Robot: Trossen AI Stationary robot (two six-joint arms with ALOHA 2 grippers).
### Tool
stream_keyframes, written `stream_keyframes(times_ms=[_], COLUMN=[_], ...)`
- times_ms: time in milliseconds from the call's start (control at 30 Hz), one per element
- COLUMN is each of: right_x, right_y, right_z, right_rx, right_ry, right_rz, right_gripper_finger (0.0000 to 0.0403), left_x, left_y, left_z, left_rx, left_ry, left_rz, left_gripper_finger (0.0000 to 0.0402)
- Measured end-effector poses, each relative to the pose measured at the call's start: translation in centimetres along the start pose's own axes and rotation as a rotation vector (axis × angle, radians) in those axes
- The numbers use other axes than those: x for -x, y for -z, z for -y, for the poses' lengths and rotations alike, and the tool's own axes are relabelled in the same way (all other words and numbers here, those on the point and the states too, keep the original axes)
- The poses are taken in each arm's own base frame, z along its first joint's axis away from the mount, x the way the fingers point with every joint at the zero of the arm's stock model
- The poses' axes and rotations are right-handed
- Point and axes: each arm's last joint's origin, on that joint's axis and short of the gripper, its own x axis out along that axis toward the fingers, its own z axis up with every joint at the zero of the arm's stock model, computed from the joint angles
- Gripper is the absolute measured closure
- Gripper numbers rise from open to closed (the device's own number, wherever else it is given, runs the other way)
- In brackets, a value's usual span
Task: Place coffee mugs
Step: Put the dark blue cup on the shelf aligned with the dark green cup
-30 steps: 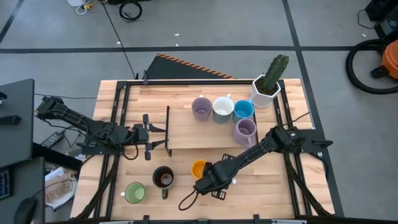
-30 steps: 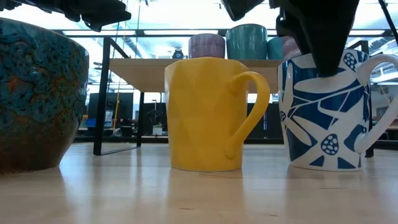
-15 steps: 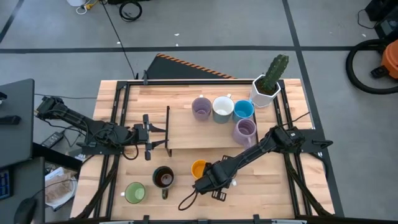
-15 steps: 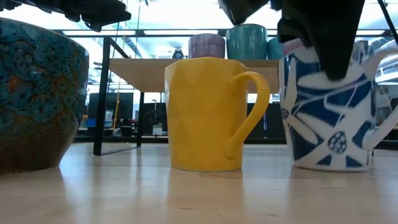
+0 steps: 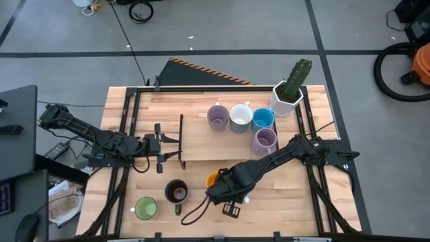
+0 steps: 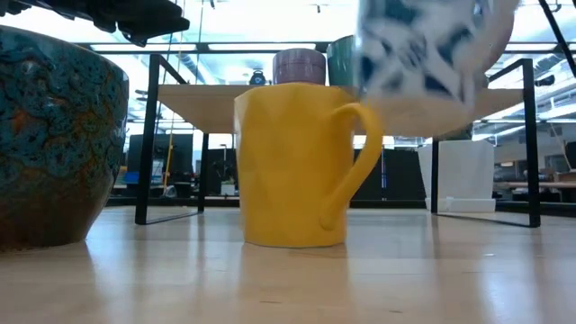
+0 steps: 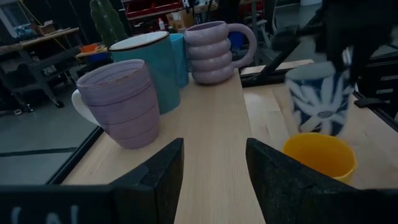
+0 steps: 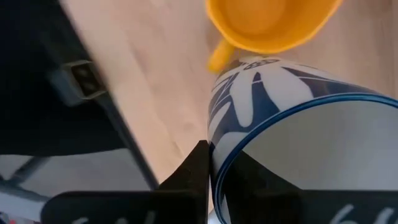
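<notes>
Now | right gripper (image 8: 208, 165) pinching glossy blue-patterned mug (image 8: 286, 106) rim | smooth yellow mug (image 6: 292, 162) below

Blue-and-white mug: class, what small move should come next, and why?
Probably carry it toward the raised shelf. The right gripper pinches the rim of the blue-and-white mug, which hangs clear of the table by the yellow mug; four mugs already stand up there.

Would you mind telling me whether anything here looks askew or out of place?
Only the blue-and-white mug stands out: the right tool, shut on its rim, holds it tilted in the air beside the orange mug. Nothing spilled or damaged.
</notes>
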Motion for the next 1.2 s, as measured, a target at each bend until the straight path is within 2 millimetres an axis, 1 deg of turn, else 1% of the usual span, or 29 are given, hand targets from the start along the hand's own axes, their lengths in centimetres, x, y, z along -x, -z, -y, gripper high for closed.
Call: stream_keyframes(times_ms=[67, 200, 433, 533, 633, 700, 933, 1200], right_x=[1.1, 3.0, 6.7, 8.1, 9.1, 9.5, 10.0, 10.5], right_y=[0.1, 0.8, 1.5, 1.5, 1.1, 0.6, -1.4, -2.9], right_z=[0.2, 1.5, 3.2, 4.2, 5.4, 6.2, 8.7, 10.9], right_rx=[0.001, -0.033, -0.05, -0.055, -0.079, -0.088, -0.071, -0.069], right_ry=[-0.026, -0.022, -0.063, -0.068, -0.057, -0.052, -0.055, -0.064], right_rz=[0.029, 0.04, 0.147, 0.195, 0.244, 0.26, 0.258, 0.257], right_gripper_finger=[0.0372, 0.037, 0.037, 0.0369, 0.0369, 0.0369, 0.0369, 0.0369], left_x=[0.0, 0.0, 0.0, 0.0, 0.0, 0.0, 0.0, 0.0], left_y=[0.0, 0.0, 0.1, 0.1, 0.1, 0.1, 0.2, 0.2], left_z=[0.0, 0.0, 0.0, 0.0, 0.0, 0.0, 0.0, 0.0], left_rx=[-0.001, -0.004, -0.008, -0.008, -0.009, -0.009, -0.012, -0.016], left_ry=[0.0, 0.0, 0.001, 0.001, 0.001, 0.001, 0.001, 0.002], left_rz=[-0.002, -0.004, -0.01, -0.011, -0.011, -0.011, -0.015, -0.022], left_gripper_finger=[0.0221, 0.0221, 0.0221, 0.0221, 0.0221, 0.0221, 0.0221, 0.0221])
